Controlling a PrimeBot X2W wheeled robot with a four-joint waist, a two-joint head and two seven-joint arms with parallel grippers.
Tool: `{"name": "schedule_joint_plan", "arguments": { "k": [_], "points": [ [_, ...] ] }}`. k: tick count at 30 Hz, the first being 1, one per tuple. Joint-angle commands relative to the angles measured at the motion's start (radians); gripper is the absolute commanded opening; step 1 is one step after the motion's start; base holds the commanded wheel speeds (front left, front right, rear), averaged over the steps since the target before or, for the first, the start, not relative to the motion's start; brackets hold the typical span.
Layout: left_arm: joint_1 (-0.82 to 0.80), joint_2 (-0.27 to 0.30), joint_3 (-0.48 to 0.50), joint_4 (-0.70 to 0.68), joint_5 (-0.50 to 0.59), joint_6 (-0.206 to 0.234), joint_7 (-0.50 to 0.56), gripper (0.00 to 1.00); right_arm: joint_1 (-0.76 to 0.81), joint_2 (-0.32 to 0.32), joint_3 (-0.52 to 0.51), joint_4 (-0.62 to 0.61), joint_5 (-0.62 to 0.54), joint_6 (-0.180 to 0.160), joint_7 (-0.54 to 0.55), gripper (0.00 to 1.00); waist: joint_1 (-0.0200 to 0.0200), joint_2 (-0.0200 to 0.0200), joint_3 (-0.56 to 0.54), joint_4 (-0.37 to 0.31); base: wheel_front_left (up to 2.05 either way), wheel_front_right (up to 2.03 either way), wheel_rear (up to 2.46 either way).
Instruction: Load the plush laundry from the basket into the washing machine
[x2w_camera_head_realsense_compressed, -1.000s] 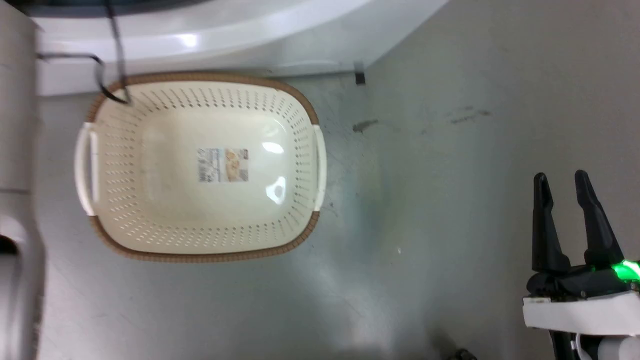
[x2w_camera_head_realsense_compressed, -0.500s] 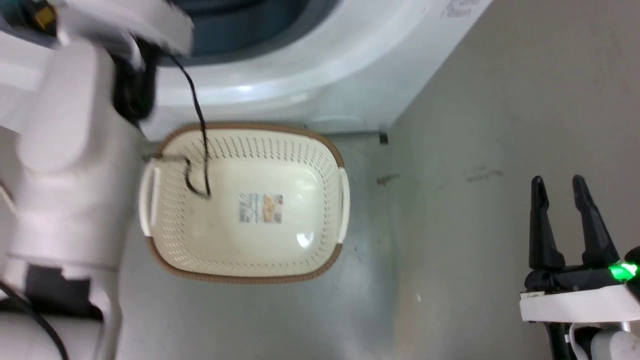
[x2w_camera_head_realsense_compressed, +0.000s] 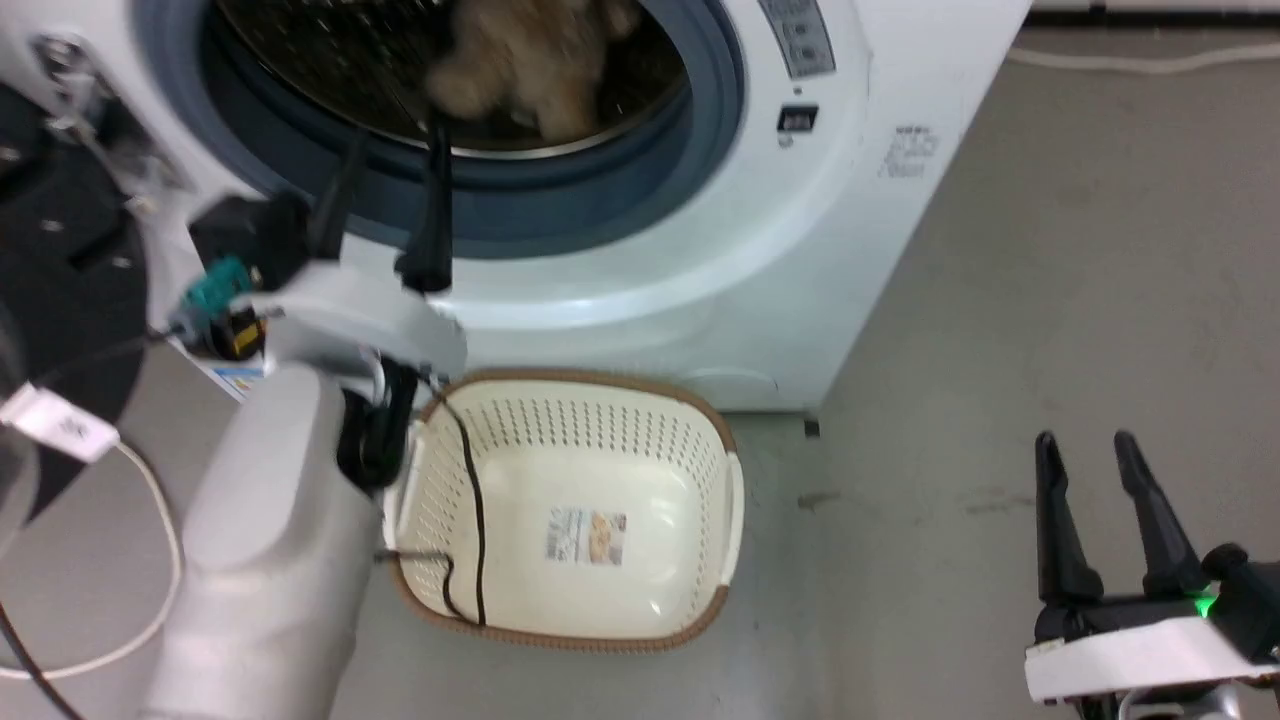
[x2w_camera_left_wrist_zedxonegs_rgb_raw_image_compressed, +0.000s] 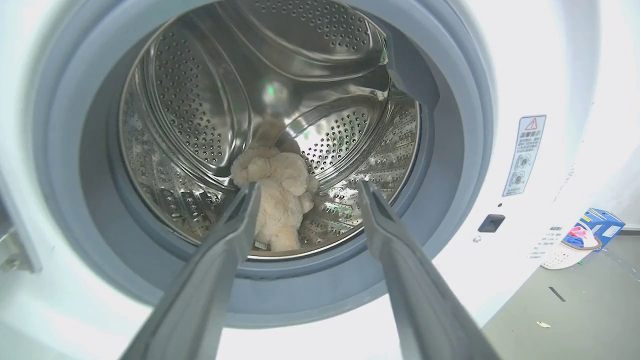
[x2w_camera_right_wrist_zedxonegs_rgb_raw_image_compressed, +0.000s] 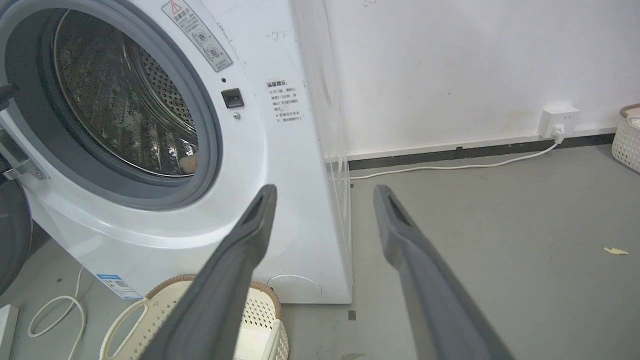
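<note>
Left gripper (x2w_camera_left_wrist_zedxonegs_rgb_raw_image_compressed: 310, 186) spread; plush laundry (x2w_camera_left_wrist_zedxonegs_rgb_raw_image_compressed: 280, 200) apparently loose in washing machine (x2w_camera_left_wrist_zedxonegs_rgb_raw_image_compressed: 520, 60).

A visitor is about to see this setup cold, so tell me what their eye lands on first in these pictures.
First, the fluffy cream-beige plush toy lying in the steel drum of the large white front-loading washing machine, framed by the dark fingers of the open left claw. Next, the cream perforated plastic basket with a brown rim, on the floor before the machine, holding no laundry.
</note>
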Motion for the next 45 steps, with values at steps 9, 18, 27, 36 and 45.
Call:
{"name": "schedule_joint_plan", "arguments": {
  "k": [9,18,27,36,45],
  "points": [
    [0.238,-0.006,0.023,-0.061,0.011,0.044,-0.005,1.0,0.1,0.0,-0.005,0.039,-0.021,-0.001,-0.004,1.0,0.0004,0.0,-0.202,0.071,0.0,0.0,0.0],
    [0.433,0.017,0.024,-0.167,0.031,0.088,-0.005,1.0,0.156,0.0,0.009,0.055,-0.051,-0.001,-0.004,1.0,0.0004,0.0,-0.292,0.081,0.0,0.0,0.0],
    [0.595,0.043,0.002,-0.273,0.051,0.129,0.03,1.0,0.185,0.0,0.01,0.058,-0.055,-0.001,-0.004,1.0,0.0004,0.0,-0.322,0.092,0.0,0.0,0.0],
    [0.72,0.074,-0.023,-0.349,0.085,0.182,0.082,1.0,0.209,0.0,0.018,0.059,-0.068,-0.001,-0.004,1.0,0.0004,0.0,-0.326,0.1,0.0,0.0,0.0],
    [0.753,0.097,-0.038,-0.409,0.123,0.219,0.063,1.0,0.208,0.0,0.024,0.072,-0.076,-0.001,-0.004,1.0,0.0004,0.0,-0.327,0.105,0.0,0.0,0.0]
  ]
}}
